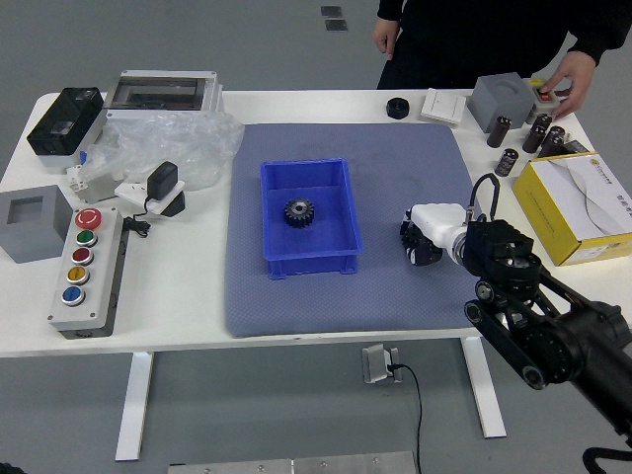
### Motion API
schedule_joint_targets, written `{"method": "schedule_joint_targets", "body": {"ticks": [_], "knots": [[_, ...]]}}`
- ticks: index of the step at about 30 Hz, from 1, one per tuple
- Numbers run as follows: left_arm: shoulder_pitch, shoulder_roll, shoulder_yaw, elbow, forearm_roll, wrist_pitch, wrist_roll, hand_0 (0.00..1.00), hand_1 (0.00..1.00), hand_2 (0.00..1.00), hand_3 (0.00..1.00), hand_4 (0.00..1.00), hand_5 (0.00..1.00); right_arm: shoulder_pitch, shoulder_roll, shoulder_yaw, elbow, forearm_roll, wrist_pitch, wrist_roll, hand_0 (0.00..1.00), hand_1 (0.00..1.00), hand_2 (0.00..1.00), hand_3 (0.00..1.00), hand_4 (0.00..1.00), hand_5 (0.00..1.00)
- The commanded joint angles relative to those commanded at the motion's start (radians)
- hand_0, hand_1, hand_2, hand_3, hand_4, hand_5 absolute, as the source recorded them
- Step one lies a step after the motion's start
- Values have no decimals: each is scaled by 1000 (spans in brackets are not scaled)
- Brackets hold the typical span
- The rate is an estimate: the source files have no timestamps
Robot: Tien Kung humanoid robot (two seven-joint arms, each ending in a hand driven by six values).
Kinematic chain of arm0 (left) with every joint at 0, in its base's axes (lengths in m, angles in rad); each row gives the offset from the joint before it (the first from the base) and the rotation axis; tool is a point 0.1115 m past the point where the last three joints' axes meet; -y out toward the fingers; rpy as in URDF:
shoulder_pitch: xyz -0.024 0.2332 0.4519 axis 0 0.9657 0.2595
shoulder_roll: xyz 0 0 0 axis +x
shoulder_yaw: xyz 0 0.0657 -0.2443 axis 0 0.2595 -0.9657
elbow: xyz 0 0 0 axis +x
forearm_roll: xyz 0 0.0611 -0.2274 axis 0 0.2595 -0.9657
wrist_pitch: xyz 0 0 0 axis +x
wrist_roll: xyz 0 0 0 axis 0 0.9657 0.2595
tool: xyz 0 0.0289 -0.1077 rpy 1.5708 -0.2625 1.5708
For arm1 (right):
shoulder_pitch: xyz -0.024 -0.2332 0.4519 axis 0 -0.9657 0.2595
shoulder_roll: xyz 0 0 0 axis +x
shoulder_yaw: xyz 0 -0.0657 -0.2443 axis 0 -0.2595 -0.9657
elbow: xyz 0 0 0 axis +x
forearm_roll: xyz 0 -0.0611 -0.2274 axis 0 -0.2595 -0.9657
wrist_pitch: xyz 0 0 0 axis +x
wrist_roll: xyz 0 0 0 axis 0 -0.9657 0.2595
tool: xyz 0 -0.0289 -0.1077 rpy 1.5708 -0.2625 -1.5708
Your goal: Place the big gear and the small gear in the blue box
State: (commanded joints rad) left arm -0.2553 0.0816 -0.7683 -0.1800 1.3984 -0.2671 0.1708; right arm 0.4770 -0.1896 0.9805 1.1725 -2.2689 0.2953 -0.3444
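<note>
My right hand (434,234): white and black, low over the blue-grey mat (296,314); whether it is clenched, released or grasping, I cannot tell. Left of it, on the mat: blue box (314,265), open-topped, holding one dark toothed gear (299,212). To its right: yellow carton (553,219). At the far side: a person's hand (573,81) on a small grey-and-yellow item (542,97); the other hand (386,37) hangs beyond the table edge.
</note>
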Motion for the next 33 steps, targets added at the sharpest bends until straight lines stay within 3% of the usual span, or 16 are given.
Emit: {"method": "schedule_joint_targets", "body": {"ticks": [21,33], "knots": [[1,1,-1,0,3,-1,0,877,859,853,835,786,508,7,4,42,13,0,-43,0,501,499,584,559,430,84],[1,0,-1,0,0,-1,1,877,859,854,835,786,506,8,2,94,79,0,-43,-2,496,493,572,551,428,76]]}}
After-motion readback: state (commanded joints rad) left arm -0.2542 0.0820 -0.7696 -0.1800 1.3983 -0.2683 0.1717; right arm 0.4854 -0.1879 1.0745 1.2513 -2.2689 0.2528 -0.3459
